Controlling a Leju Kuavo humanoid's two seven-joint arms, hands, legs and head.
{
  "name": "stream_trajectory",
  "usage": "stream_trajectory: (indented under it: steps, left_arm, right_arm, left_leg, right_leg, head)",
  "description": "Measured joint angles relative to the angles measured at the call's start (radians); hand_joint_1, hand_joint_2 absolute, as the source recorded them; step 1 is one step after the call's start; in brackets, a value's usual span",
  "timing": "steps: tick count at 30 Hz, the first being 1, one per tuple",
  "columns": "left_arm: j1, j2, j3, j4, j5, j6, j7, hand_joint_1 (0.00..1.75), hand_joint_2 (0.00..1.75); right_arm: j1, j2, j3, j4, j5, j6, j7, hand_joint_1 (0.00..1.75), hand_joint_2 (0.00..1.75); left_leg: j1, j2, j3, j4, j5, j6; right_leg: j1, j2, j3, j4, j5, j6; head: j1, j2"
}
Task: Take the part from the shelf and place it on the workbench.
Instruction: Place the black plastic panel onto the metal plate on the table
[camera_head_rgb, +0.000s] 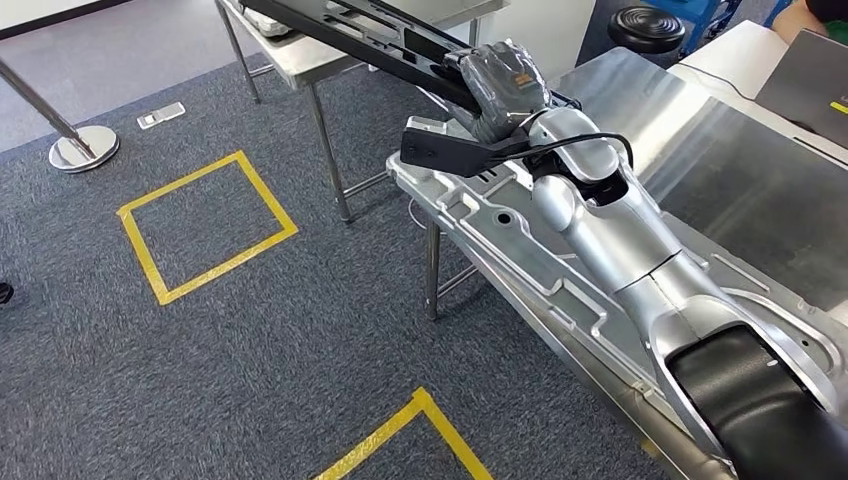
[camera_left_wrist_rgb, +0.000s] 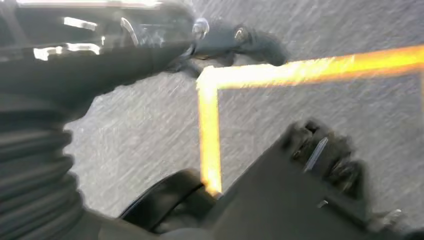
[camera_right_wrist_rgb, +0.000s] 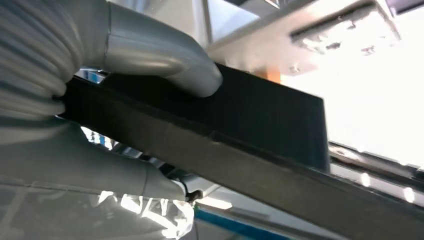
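1. Part (camera_head_rgb: 370, 40): a long black frame member, held aloft on a slant near one end, over the steel table (camera_head_rgb: 740, 180) and a grey metal panel (camera_head_rgb: 520, 250).
2. Right hand (camera_head_rgb: 505, 85) wraps it, thumb (camera_right_wrist_rgb: 165, 60) pressed on its flat face, likely to steady the length.
3. Its far end is cut off.
4. Left hand (camera_left_wrist_rgb: 240, 42) is blurred above carpet; it is open and empty.
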Motion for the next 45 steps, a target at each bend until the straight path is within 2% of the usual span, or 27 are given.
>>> stream_trajectory:
  steps: [1, 2, 4, 5, 6, 8, 10, 11, 13, 14, 15, 16, 18, 20, 23, 25, 28, 29, 30, 31, 33, 35, 36, 39, 41, 43, 45]
  left_arm:
    - [-0.001, 0.0, 0.0, 0.0, 0.001, -0.001, -0.002, 0.0, 1.75]
    - [0.0, 0.0, 0.0, 0.0, 0.002, -0.002, -0.004, 0.0, 1.75]
    - [0.001, 0.001, 0.0, 0.001, 0.004, -0.005, -0.01, 0.0, 1.75]
    - [0.0, 0.001, 0.001, 0.002, 0.005, -0.006, -0.012, 0.0, 1.75]
    - [-0.002, 0.002, 0.001, 0.001, 0.004, -0.007, -0.014, 0.0, 1.75]
    - [-0.005, 0.002, 0.0, 0.0, 0.003, -0.007, -0.015, 0.0, 1.75]
    - [-0.006, 0.003, 0.0, -0.001, 0.002, -0.006, -0.016, 0.0, 1.75]
    - [-0.006, 0.003, 0.0, -0.001, 0.001, -0.005, -0.016, 0.0, 1.75]
    - [-0.005, 0.003, 0.0, -0.001, 0.001, -0.005, -0.016, 0.0, 1.75]
    - [-0.005, 0.003, 0.0, -0.001, 0.0, -0.005, -0.016, 0.0, 1.75]
    - [-0.005, 0.003, 0.0, -0.001, 0.001, -0.005, -0.016, 0.0, 1.75]
    - [-0.004, 0.003, 0.0, -0.001, 0.001, -0.005, -0.016, 0.0, 1.75]
    - [-0.004, 0.003, 0.0, -0.001, 0.001, -0.005, -0.016, 0.0, 1.75]
    - [-0.003, 0.003, 0.0, -0.001, 0.001, -0.003, -0.016, 0.0, 1.75]
    - [-0.002, 0.003, 0.0, -0.001, 0.005, 0.002, -0.017, 0.0, 1.75]
    - [-0.001, 0.003, 0.0, -0.001, 0.008, 0.004, -0.018, 0.0, 1.75]
    - [-0.004, 0.003, 0.0, -0.001, 0.01, 0.005, -0.021, 0.0, 1.75]
    - [-0.006, 0.003, 0.0, -0.001, 0.01, 0.005, -0.022, 0.0, 1.75]
    - [-0.008, 0.003, 0.0, -0.001, 0.01, 0.005, -0.022, 0.0, 1.75]
    - [-0.009, 0.003, 0.0, -0.001, 0.01, 0.004, -0.021, 0.0, 1.75]
    - [-0.005, 0.003, 0.0, -0.001, 0.009, 0.004, -0.019, 0.0, 1.75]
    - [0.001, 0.003, 0.0, 0.0, 0.009, 0.004, -0.019, 0.0, 1.75]
    - [0.003, 0.003, 0.0, 0.0, 0.009, 0.004, -0.019, 0.0, 1.75]
    - [0.002, 0.003, 0.0, 0.0, 0.009, 0.004, -0.018, 0.0, 1.75]
    - [0.003, 0.003, 0.0, 0.0, 0.009, 0.004, -0.018, 0.0, 1.75]
    - [0.004, 0.003, 0.0, 0.0, 0.008, 0.004, -0.018, 0.0, 1.75]
    - [0.004, 0.003, 0.0, 0.0, 0.005, 0.004, -0.016, 0.0, 1.75]
  right_arm:
    - [0.0, 0.001, 0.0, 0.0, 0.001, 0.0, 0.0, 1.68, 1.75]
    - [0.0, 0.002, 0.0, 0.0, 0.002, 0.0, 0.0, 1.68, 1.75]
    - [-0.001, 0.003, 0.001, 0.002, 0.003, 0.0, 0.0, 1.68, 1.75]
    - [-0.001, 0.004, 0.001, 0.002, 0.004, 0.0, 0.0, 1.68, 1.75]
    - [-0.002, 0.004, 0.001, 0.002, 0.005, 0.0, 0.0, 1.68, 1.75]
    - [-0.004, 0.004, -0.002, 0.0, 0.007, -0.001, -0.001, 1.68, 1.75]
    - [-0.007, 0.003, -0.005, -0.002, 0.008, -0.002, -0.001, 1.68, 1.75]
    - [-0.007, 0.002, -0.006, -0.003, 0.008, -0.002, -0.001, 1.68, 1.75]
    - [-0.003, -0.001, -0.006, -0.003, 0.008, -0.002, -0.001, 1.68, 1.75]
    - [0.002, -0.003, -0.006, -0.003, 0.008, -0.002, -0.001, 1.68, 1.75]
    - [0.007, -0.005, -0.006, -0.003, 0.008, -0.002, -0.001, 1.68, 1.75]
    - [0.009, -0.006, -0.006, -0.003, 0.008, -0.002, -0.001, 1.68, 1.75]
    - [0.009, -0.008, -0.008, -0.003, 0.006, -0.002, -0.001, 1.68, 1.75]
    - [0.005, -0.008, -0.009, -0.004, -0.002, -0.002, 0.0, 1.68, 1.75]
    - [0.005, -0.008, -0.013, -0.008, -0.022, -0.001, 0.002, 1.68, 1.75]
    - [0.005, -0.008, -0.016, -0.014, -0.032, 0.0, 0.004, 1.68, 1.75]
    - [0.006, -0.007, -0.017, -0.021, -0.037, 0.0, 0.003, 1.68, 1.75]
    - [0.008, -0.007, -0.017, -0.022, -0.037, 0.0, 0.003, 1.68, 1.75]
    - [0.01, -0.007, -0.017, -0.023, -0.038, 0.0, 0.004, 1.68, 1.75]
    - [0.011, -0.007, -0.017, -0.025, -0.039, 0.0, 0.004, 1.68, 1.75]
    - [0.012, -0.007, -0.018, -0.03, -0.04, 0.0, 0.004, 1.68, 1.75]
    - [0.012, -0.007, -0.018, -0.034, -0.042, 0.0, 0.005, 1.68, 1.75]
    - [0.013, -0.007, -0.019, -0.035, -0.042, 0.0, 0.005, 1.68, 1.75]
    - [0.017, -0.009, -0.021, -0.036, -0.043, -0.001, 0.005, 1.68, 1.75]
    - [0.017, -0.01, -0.025, -0.038, -0.043, -0.001, 0.005, 1.68, 1.75]
    - [0.019, -0.01, -0.029, -0.039, -0.043, -0.002, 0.005, 1.68, 1.75]
    - [0.026, -0.008, -0.029, -0.04, -0.045, -0.006, 0.005, 1.68, 1.75]
  left_leg:
    - [0.003, 0.001, -0.008, -0.044, -0.002, -0.003]
    - [0.006, 0.002, -0.011, -0.103, 0.05, -0.005]
    - [0.01, 0.012, -0.02, -0.227, 0.258, -0.005]
    - [0.01, 0.016, -0.026, -0.261, 0.34, -0.001]
    - [0.007, 0.018, -0.033, -0.275, 0.381, 0.005]
    - [0.004, 0.014, -0.033, -0.268, 0.372, 0.019]
    - [0.005, 0.012, -0.025, -0.273, 0.362, 0.033]
    - [0.005, 0.011, -0.021, -0.275, 0.356, 0.039]
    - [0.006, 0.009, -0.016, -0.275, 0.345, 0.045]
    - [0.006, 0.006, -0.012, -0.275, 0.339, 0.045]
    - [0.006, 0.003, -0.008, -0.274, 0.334, 0.045]
    - [0.006, 0.0, -0.002, -0.274, 0.329, 0.043]
    - [0.005, -0.004, 0.013, -0.271, 0.317, 0.035]
    - [0.002, -0.006, 0.022, -0.267, 0.307, 0.026]
    - [0.004, -0.004, 0.028, -0.269, 0.301, 0.012]
    - [0.006, -0.001, 0.018, -0.233, 0.274, 0.003]
    - [0.009, 0.0, -0.052, -0.048, 0.181, -0.004]
    - [0.01, 0.0, -0.071, 0.002, 0.163, -0.005]
    - [0.012, 0.0, -0.073, 0.017, 0.163, -0.007]
    - [0.016, 0.0, -0.055, -0.011, 0.18, -0.008]
    - [0.026, -0.012, 0.018, -0.143, 0.233, -0.012]
    - [0.03, -0.033, 0.068, -0.239, 0.255, -0.014]
    - [0.028, -0.039, 0.075, -0.252, 0.251, -0.013]
    - [0.022, -0.027, 0.078, -0.259, 0.253, 0.005]
    - [0.023, -0.013, 0.081, -0.264, 0.254, 0.017]
    - [0.02, 0.002, 0.082, -0.264, 0.251, 0.023]
    - [0.02, 0.017, 0.083, -0.264, 0.249, 0.025]
  right_leg:
    - [-0.003, 0.0, 0.028, 0.001, -0.02, 0.003]
    - [-0.007, 0.0, 0.051, 0.001, -0.039, 0.007]
    - [-0.006, 0.004, 0.079, 0.01, -0.077, 0.018]
    - [-0.004, 0.005, 0.081, 0.013, -0.091, 0.024]
    - [-0.001, 0.006, 0.084, 0.014, -0.101, 0.03]
    - [-0.003, 0.004, 0.085, 0.006, -0.117, 0.042]
    - [-0.005, 0.003, 0.065, 0.046, -0.146, 0.049]
    - [-0.005, 0.003, 0.032, 0.101, -0.169, 0.05]
    - [-0.005, 0.003, -0.069, 0.245, -0.21, 0.052]
    - [-0.005, 0.003, -0.113, 0.292, -0.21, 0.052]
    - [-0.006, 0.003, -0.139, 0.302, -0.189, 0.053]
    - [-0.007, 0.003, -0.142, 0.27, -0.15, 0.053]
    - [-0.006, 0.003, -0.104, 0.134, -0.051, 0.052]
    - [-0.005, 0.004, -0.065, 0.037, -0.003, 0.05]
    - [-0.006, 0.007, -0.051, 0.019, -0.003, 0.039]
    - [-0.011, 0.009, -0.04, 0.014, -0.001, 0.024]
    - [-0.013, 0.012, -0.028, 0.013, -0.005, 0.01]
    - [-0.012, 0.015, -0.025, 0.013, -0.007, 0.01]
    - [-0.013, 0.019, -0.023, 0.014, -0.008, 0.01]
    - [-0.014, 0.024, -0.021, 0.014, -0.01, 0.013]
    - [-0.016, 0.037, -0.017, 0.018, -0.016, 0.022]
    - [-0.016, 0.048, -0.019, 0.022, -0.021, 0.034]
    - [-0.017, 0.053, -0.021, 0.022, -0.021, 0.041]
    - [-0.022, 0.054, -0.026, 0.021, -0.024, 0.058]
    - [-0.02, 0.032, -0.056, 0.08, -0.059, 0.062]
    - [-0.017, 0.016, -0.123, 0.21, -0.114, 0.063]
    - [-0.017, 0.012, -0.172, 0.295, -0.129, 0.064]
  head:
    - [-0.004, 0.0]
    - [-0.009, 0.0]
    - [-0.022, 0.0]
    - [-0.024, 0.0]
    - [-0.024, 0.0]
    - [-0.017, 0.0]
    - [-0.011, 0.0]
    - [-0.005, 0.0]
    - [0.006, 0.0]
    - [0.012, 0.0]
    - [0.017, 0.0]
    - [0.023, 0.0]
    - [0.034, 0.0]
    - [0.036, 0.0]
    - [0.024, 0.0]
    - [0.016, 0.0]
    - [-0.003, 0.0]
    - [-0.007, 0.0]
    - [-0.011, 0.0]
    - [-0.013, 0.0]
    - [-0.018, 0.0]
    - [-0.019, 0.0]
    - [-0.019, 0.0]
    - [-0.015, 0.0]
    - [-0.006, 0.0]
    - [0.008, 0.0]
    - [0.02, 0.0]
